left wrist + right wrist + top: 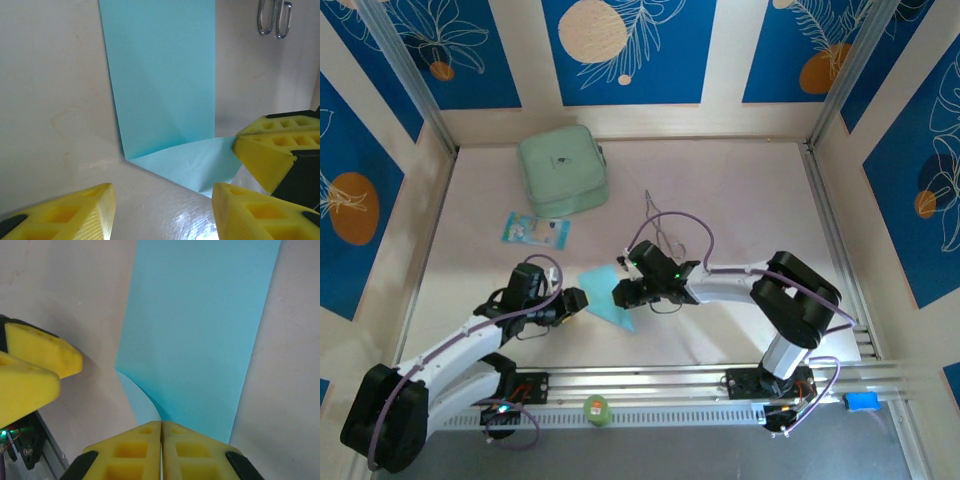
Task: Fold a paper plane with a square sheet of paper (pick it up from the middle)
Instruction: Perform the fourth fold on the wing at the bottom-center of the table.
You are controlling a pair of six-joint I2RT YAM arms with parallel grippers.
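The square sheet of paper [601, 296] is cyan and lies on the table between the two grippers, seen as a long rectangle [165, 75] with a faint diagonal crease. Its near end curls up off the table [200, 325]. My right gripper [161, 426] is shut on that raised edge, its yellow fingers [270, 150] pinching the paper's corner. My left gripper [162, 200] stands open just short of the paper's end, low over the table, with nothing between its fingers [30, 365]. In the top view the left gripper [574, 300] and right gripper [620, 293] face each other across the sheet. The paper plane is not folded yet.
A mint-green case [563, 170] stands at the back left, with a small blue-and-white packet [535, 230] in front of it. Metal tongs [665, 225] lie just behind the right gripper; their loops [272, 17] are beyond the paper. A small green object [596, 408] sits on the near rail.
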